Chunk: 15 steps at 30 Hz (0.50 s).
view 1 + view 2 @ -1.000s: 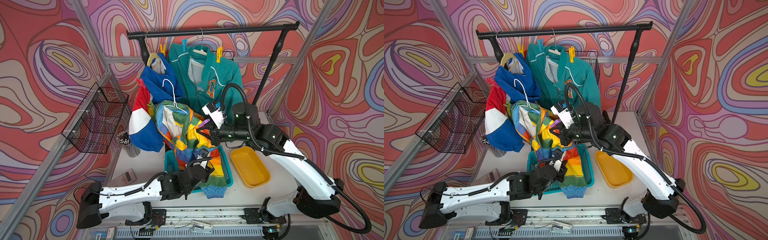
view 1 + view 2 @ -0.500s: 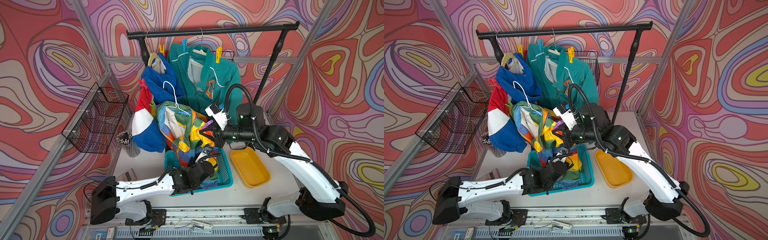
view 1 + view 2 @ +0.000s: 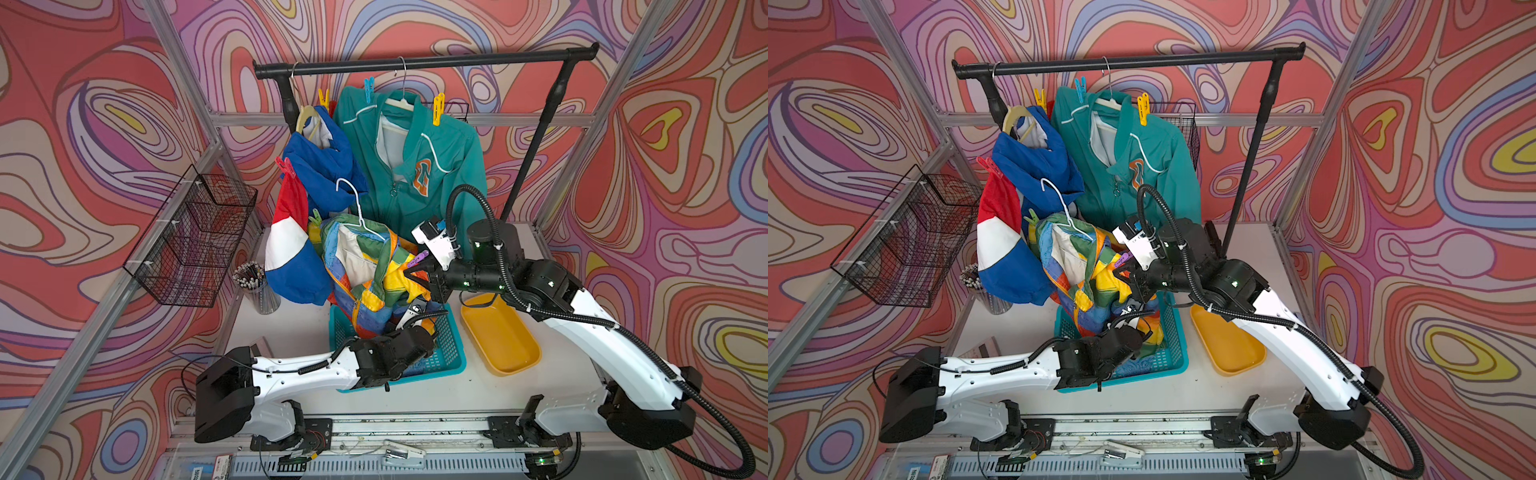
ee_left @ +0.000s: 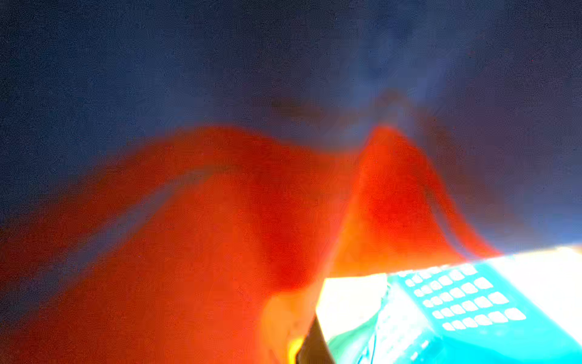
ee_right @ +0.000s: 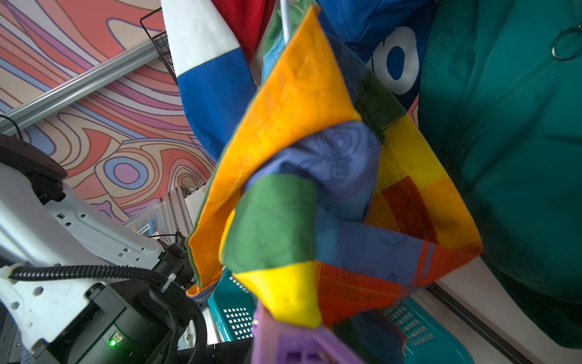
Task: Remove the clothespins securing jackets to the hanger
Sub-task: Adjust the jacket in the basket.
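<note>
- The right gripper [image 3: 409, 277], above the teal perforated plastic basket [image 3: 455, 357], has its jaws closed at the purple plastic clothespin [image 3: 418, 258] clipped to the rainbow patchwork jacket [image 3: 365, 266]; whether they pinch peg or cloth is unclear.
- The left gripper [image 3: 415, 311] is closed inside the basket, its tips buried under that jacket.
- Behind the basket, a yellow plastic clothespin [image 3: 437, 109] clips the teal zip jacket [image 3: 449, 166].

Matt cloth jackets [image 3: 440, 166], glossy plastic clothespins [image 3: 437, 109], metal rail [image 3: 415, 64].

Left arm [image 3: 307, 370], right arm [image 3: 598, 332] outstretched, fingers [image 3: 419, 279] closed.
</note>
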{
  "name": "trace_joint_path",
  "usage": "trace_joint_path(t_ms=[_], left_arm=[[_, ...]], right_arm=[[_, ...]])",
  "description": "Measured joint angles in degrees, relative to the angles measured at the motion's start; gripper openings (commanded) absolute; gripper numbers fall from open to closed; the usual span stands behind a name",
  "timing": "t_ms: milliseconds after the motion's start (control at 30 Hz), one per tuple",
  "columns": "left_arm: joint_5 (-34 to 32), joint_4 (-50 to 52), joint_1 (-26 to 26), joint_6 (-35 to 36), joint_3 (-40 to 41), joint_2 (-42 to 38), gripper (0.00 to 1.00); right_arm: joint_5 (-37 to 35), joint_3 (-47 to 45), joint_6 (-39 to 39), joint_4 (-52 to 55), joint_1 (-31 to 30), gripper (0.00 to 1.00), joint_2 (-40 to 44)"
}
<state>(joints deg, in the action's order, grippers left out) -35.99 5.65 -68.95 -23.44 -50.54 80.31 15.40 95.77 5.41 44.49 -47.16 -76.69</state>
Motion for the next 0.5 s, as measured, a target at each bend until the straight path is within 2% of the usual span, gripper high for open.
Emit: trace_joint_path(t_ms=[100, 200, 267, 367, 500], left_arm=[[2.0, 1.2, -0.3, -1.3, 0.1, -0.2, 0.58], [2.7, 1.9, -1.8, -2.3, 1.7, -3.0, 0.77], [2.6, 2.4, -3.5, -2.4, 3.1, -6.9, 0.86], [1.5, 2.8, -6.0, -2.2, 4.4, -13.8, 0.88], [-1.4, 3.1, -6.4, -1.8, 6.1, -22.8, 0.92]], right_arm=[[-0.5, -3.1, 0.0, -1.7, 0.0, 0.00, 2.1], [-1.2, -7.1, 0.0, -2.3, 0.0, 0.00, 5.9], [-1.6, -8.7, -0.1, -2.3, 0.2, 0.00, 8.2], [-1.9, -9.8, -0.5, -2.3, 0.5, 0.00, 10.8], [-2.5, -11.8, -1.0, -2.6, 0.6, 0.00, 14.0]])
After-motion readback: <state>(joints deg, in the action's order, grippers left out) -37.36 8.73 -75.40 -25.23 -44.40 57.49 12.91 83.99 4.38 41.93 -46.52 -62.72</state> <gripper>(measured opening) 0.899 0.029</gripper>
